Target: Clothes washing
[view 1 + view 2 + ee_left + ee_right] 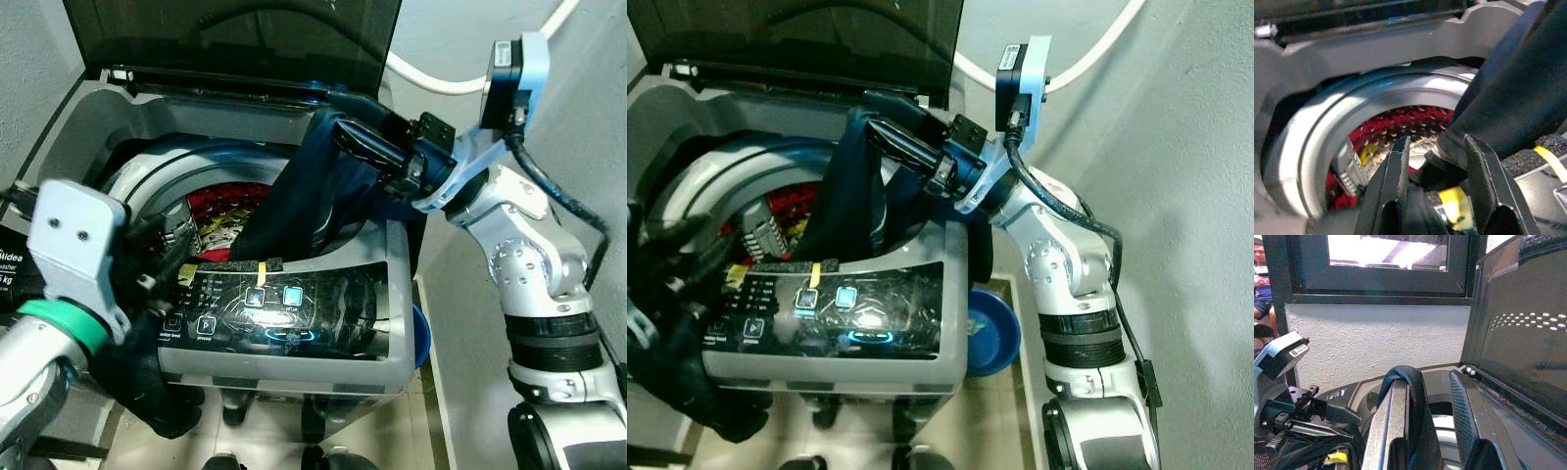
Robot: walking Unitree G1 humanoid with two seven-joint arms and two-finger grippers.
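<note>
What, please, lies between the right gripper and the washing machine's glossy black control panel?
A dark navy garment hangs from the right gripper down to the control panel, seen in both eye views.

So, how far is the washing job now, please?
Done: the washer's lid is up and red laundry already lies in the drum. In hand: the right hand holds a dark blue garment draped over the drum's rim, and the left hand reaches its lower end. Left: dropping it inside, closing the lid, pressing the control panel.

Hidden by the dark garment [294, 196]: most of the washer drum [230, 211] toward 3 o'clock. Cut off at 6 o'clock: the washer base [284, 406]. Unreadable, too small: control panel [265, 304] labels.
</note>
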